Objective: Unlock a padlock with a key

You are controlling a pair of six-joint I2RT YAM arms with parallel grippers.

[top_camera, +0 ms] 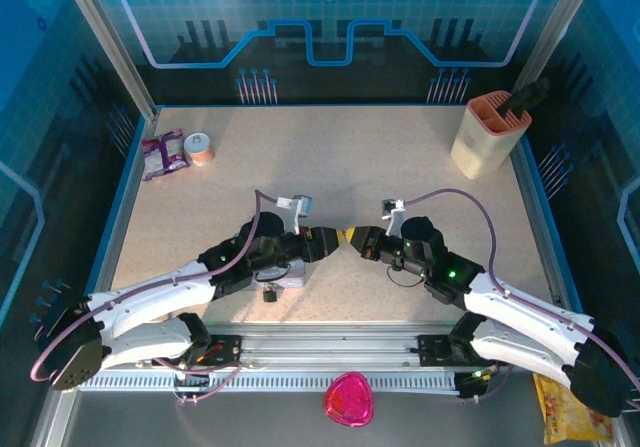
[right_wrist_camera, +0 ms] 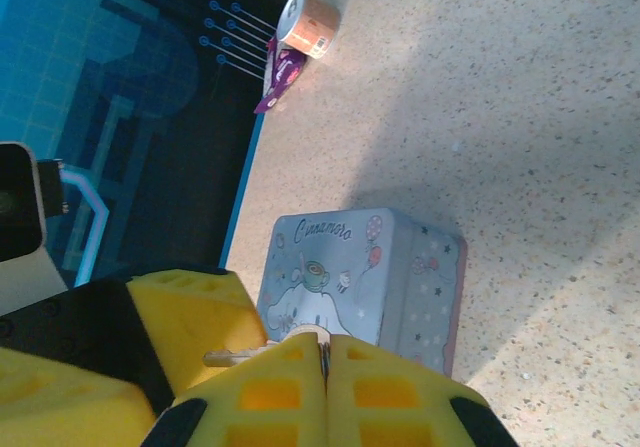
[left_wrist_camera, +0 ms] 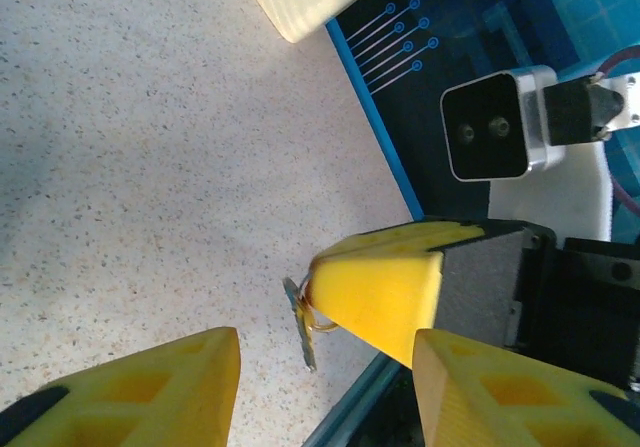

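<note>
The right claw (right_wrist_camera: 325, 357) is clamped tight on the key (left_wrist_camera: 303, 324), holding it out above the counter (top_camera: 400, 167), probably to hand it over. The left claw (left_wrist_camera: 328, 367) is partly open, with a pad on either side of that tip, and grips nothing. The padlock (top_camera: 270, 293) sits at the near edge of the tin (right_wrist_camera: 360, 277), beneath the left arm. The left wrist view makes out the key's blade and ring, which are too small to tell from above. The top view gives the padlock's place.

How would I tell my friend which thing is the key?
Look over the middle of the table, at the right arm's shut yellow fingers. The key sticks out of their tip. It is a thin grey metal sliver, far smaller than the blue cartoon tin nearby.
</note>
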